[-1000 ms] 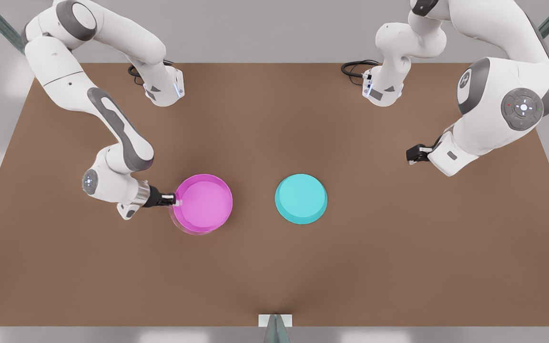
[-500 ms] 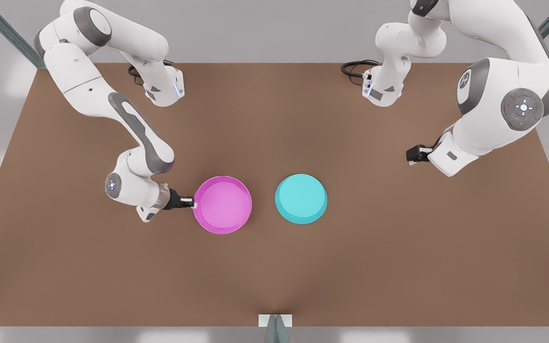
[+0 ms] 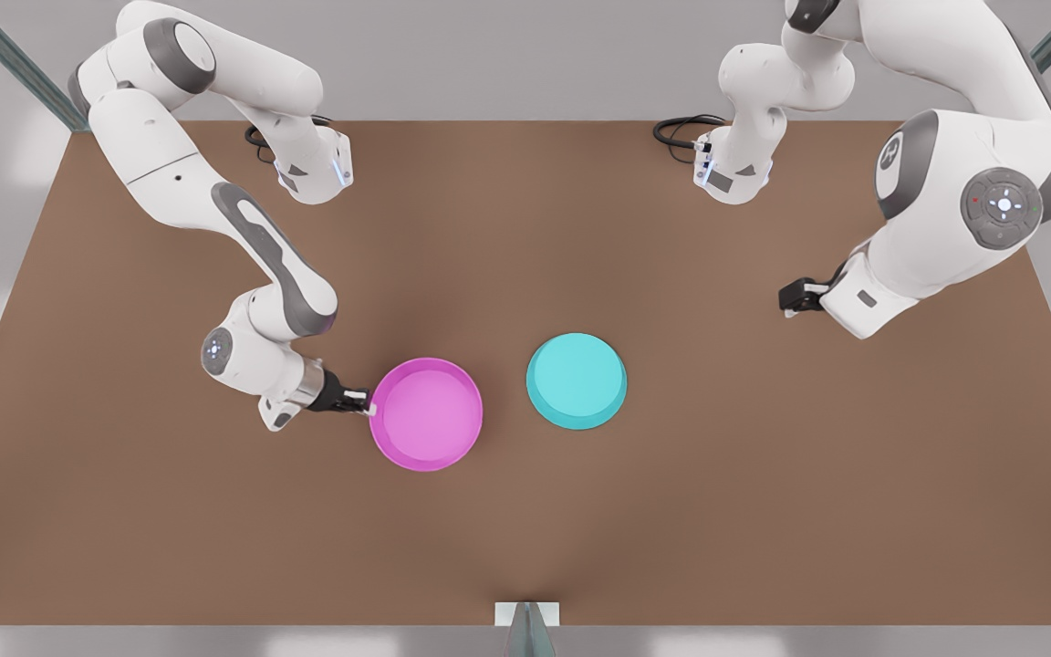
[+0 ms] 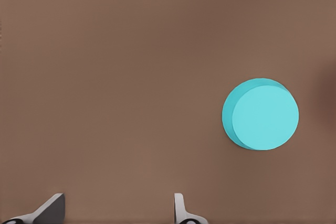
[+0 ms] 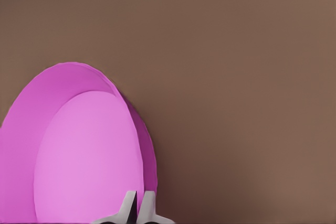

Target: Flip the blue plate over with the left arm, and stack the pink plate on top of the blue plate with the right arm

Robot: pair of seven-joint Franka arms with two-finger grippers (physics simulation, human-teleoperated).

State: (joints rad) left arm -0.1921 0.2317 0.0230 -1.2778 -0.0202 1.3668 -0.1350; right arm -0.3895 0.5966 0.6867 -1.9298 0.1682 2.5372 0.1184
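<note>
We note the right gripper [image 3: 363,401], left of centre, clamped on the pink plate [image 3: 426,414]; carry it level over the blue plate [image 3: 577,380]. Left gripper [image 3: 788,297] waits, fingers apart.

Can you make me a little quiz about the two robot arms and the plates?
1. True or false: the right hand is shut on the rim of the pink plate.
2. Which way up is the blue plate? A) rim up B) flat base up C) standing on edge
3. Fill in: the left hand waits open above the bare ____.

Key: 1 true. 2 B; the flat base faces up, so it looks already flipped. 3 table.
</note>
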